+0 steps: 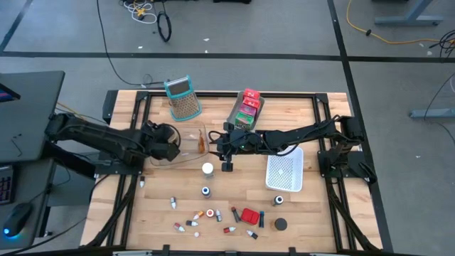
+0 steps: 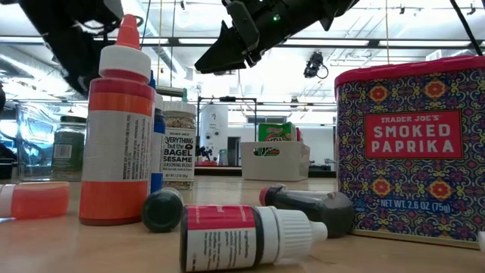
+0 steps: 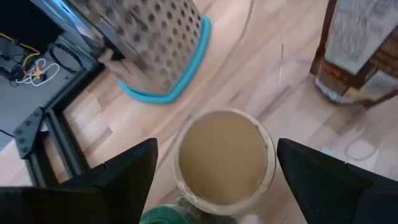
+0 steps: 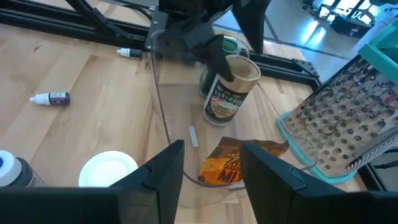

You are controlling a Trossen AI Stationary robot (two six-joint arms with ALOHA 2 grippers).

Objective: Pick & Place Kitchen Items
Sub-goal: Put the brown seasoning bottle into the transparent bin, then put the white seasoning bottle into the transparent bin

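Note:
A clear container [image 1: 186,151] stands mid-table. In it are a jar with a tan lid [image 4: 229,87], upright on its base, a green-lidded jar [image 4: 231,45] to the left of it, and an orange packet [image 4: 227,164] leaning at the right wall. My left gripper [image 3: 216,149] hangs open just above the tan-lidded jar [image 3: 224,158], one finger on either side and apart from it. My right gripper [image 4: 211,149] stands open at the container's right rim [image 1: 206,139], pointing at the packet, with nothing between its fingers. More kitchen items [image 1: 213,217] lie near the front edge.
The teal-edged grater [image 1: 183,97] stands behind the container. A tray of red and green packets [image 1: 247,108] is at the far middle and a white basket [image 1: 284,173] at the right. A white-lidded seasoning jar [image 2: 179,148] and a paprika tin [image 2: 413,148] are loose.

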